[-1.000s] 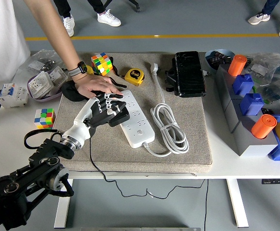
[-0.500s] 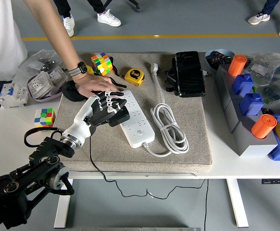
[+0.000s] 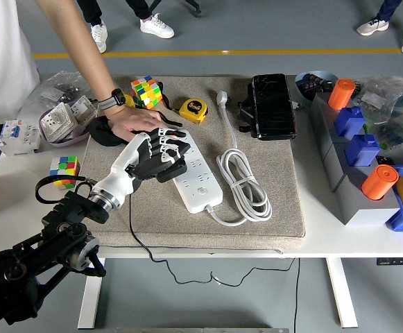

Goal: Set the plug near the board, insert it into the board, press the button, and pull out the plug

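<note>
A white power strip (image 3: 195, 173) lies slantwise on the grey mat (image 3: 284, 201), with its own white cord coiled (image 3: 244, 182) to the right. My left hand (image 3: 161, 151) hovers over the strip's far half, fingers curled on a black plug (image 3: 170, 169) that sits on or just above the sockets. The plug's thin black cable (image 3: 129, 225) trails off the table's front edge. A person's hand (image 3: 140, 122) rests flat on the strip's far end, touching my fingertips. Whether the prongs are in a socket is hidden by my fingers.
Behind the strip lie a Rubik's cube (image 3: 146, 91), a yellow tape measure (image 3: 193, 109) and a black case (image 3: 273, 105). A second cube (image 3: 64, 168) sits at the left beside a purple tray (image 3: 62, 140). Grey bins (image 3: 350, 191) with orange and blue pieces line the right.
My left hand has shifted slightly away from me, toward the person's hand, with the plug still in it. The person's other hand has appeared low at the left edge.
</note>
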`<action>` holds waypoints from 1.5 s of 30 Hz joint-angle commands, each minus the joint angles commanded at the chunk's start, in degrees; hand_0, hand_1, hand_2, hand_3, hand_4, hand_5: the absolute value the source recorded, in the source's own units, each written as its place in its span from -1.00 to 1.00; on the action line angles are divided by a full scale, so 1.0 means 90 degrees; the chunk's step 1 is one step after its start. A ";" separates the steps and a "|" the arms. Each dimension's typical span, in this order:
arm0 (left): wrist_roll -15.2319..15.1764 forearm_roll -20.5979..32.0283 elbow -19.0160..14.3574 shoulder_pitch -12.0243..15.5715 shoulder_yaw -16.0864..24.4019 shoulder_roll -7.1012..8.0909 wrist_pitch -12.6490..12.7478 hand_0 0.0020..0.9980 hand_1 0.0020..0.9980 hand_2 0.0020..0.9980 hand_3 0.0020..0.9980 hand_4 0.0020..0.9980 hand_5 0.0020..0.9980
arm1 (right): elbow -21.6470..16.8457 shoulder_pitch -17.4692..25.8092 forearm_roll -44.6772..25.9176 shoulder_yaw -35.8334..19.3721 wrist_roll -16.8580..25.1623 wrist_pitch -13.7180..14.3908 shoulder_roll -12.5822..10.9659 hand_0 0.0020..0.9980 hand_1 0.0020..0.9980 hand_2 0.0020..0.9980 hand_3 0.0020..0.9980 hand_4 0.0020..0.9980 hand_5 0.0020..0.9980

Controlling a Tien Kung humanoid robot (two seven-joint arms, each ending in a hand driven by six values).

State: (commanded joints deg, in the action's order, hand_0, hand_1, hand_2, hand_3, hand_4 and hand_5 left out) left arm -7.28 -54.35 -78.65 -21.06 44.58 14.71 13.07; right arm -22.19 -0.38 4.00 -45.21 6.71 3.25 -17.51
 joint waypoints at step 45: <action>0.3632 -0.3338 -0.0487 -0.0766 -0.0435 -0.0022 -0.2607 -0.92 -0.83 -0.70 0.68 0.51 -1.00 | -0.0007 0.0008 0.0016 -0.0033 -0.0009 -0.0023 -0.0022 0.18 0.27 0.08 -0.04 0.48 -0.11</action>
State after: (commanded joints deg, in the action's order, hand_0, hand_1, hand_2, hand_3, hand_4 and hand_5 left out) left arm 25.40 -84.39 -83.03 -27.96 40.66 14.51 -10.39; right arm -22.26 -0.31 4.14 -45.51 6.63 3.04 -17.71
